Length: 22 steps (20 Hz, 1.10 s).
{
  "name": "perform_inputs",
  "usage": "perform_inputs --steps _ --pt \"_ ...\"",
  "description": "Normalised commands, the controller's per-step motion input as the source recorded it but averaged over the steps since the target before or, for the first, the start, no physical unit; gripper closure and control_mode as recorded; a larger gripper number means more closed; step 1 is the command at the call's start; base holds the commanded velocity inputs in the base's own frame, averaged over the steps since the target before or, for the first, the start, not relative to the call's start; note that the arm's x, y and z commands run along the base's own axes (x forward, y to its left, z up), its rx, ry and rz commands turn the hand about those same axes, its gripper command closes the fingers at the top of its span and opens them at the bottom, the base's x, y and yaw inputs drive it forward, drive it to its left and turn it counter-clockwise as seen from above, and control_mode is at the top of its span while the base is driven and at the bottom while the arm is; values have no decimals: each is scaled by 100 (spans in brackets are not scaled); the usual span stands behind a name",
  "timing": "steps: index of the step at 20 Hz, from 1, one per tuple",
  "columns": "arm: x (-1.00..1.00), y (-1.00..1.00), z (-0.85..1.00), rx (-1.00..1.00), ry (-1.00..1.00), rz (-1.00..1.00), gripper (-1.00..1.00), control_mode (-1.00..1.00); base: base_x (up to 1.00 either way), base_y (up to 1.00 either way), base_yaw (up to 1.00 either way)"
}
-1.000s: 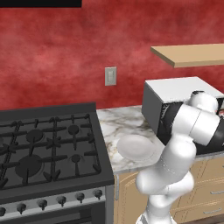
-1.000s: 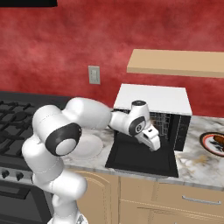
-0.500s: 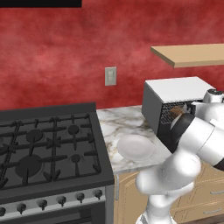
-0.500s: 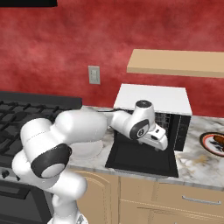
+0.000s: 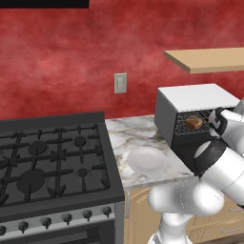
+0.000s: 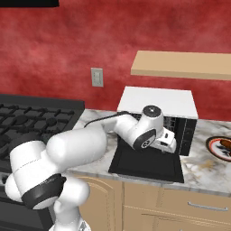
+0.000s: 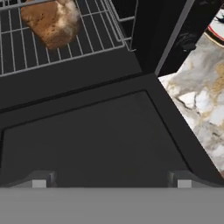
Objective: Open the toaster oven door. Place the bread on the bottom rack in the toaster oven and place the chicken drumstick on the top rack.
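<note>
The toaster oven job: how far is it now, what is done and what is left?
Done: the toaster oven door lies open and flat, and the bread sits on a rack inside the toaster oven. In hand: nothing; the fingers are spread and empty over the door. Left: the chicken drumstick, which seems to lie on the plate on the counter to the right, must go on the top rack.

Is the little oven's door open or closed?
Open. The toaster oven door lies flat on the counter, and the bread shows on a rack inside the toaster oven.
</note>
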Motion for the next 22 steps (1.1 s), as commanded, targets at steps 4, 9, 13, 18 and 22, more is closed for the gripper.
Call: perform_inputs --steps 4,9,13,18,22 --pt "0 7 23 7 -14 0 -100 -100 0 0 0" --pt "0 2 20 16 -12 -1 -100 -100 0 0 0" --pt "2 0 10 11 -29 0 -100 -100 0 0 0" --pt "9 4 0 0 -27 -3 -100 -100 0 0 0" --pt "4 5 0 0 -38 0 -100 -100 0 0 0"
